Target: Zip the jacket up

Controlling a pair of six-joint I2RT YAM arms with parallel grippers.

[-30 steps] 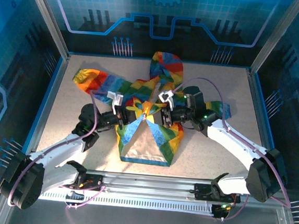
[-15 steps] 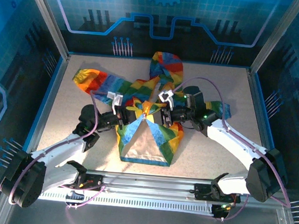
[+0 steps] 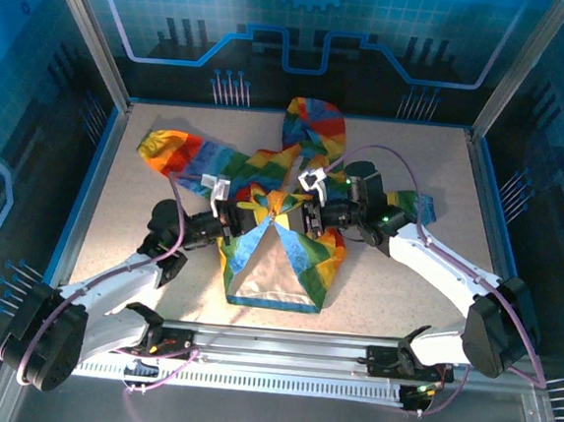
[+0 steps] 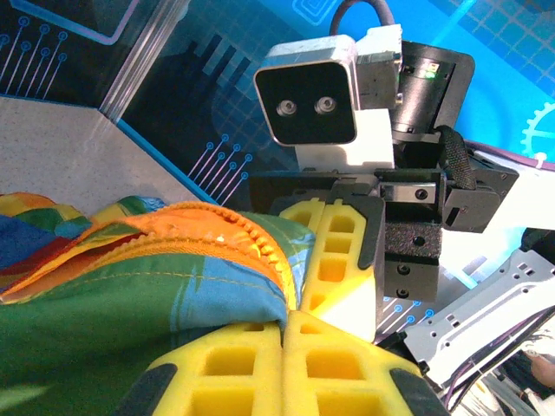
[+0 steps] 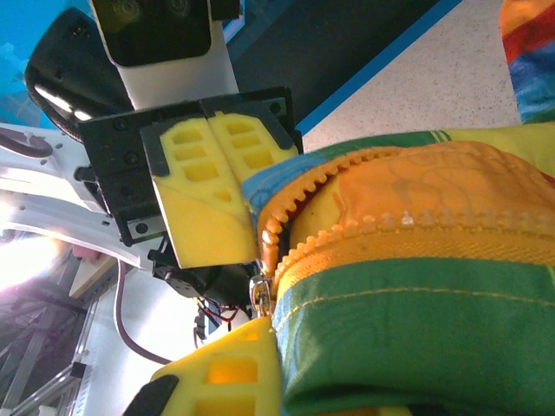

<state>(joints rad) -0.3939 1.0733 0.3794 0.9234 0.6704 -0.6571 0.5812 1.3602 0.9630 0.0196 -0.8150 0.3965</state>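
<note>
"What changed?"
"Both jaws had kept the jacket (image 3: 303,257) front in about the same place."
"Their grip?"
"Left and right jaws each pinched a zipper (image 5: 399,221) edge. The jacket lay mid-tabletop (image 3: 383,304)."

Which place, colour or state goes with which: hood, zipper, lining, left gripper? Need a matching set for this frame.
Things:
1. hood
2. zipper
3. lining
4. left gripper

Place, colour or state:
A. orange
B. shut on the front edge of the jacket
C. at the far end, towards the back wall
D. pale, bared in the open lower front

Pairs: 1-C, 2-A, 3-D, 4-B
</note>
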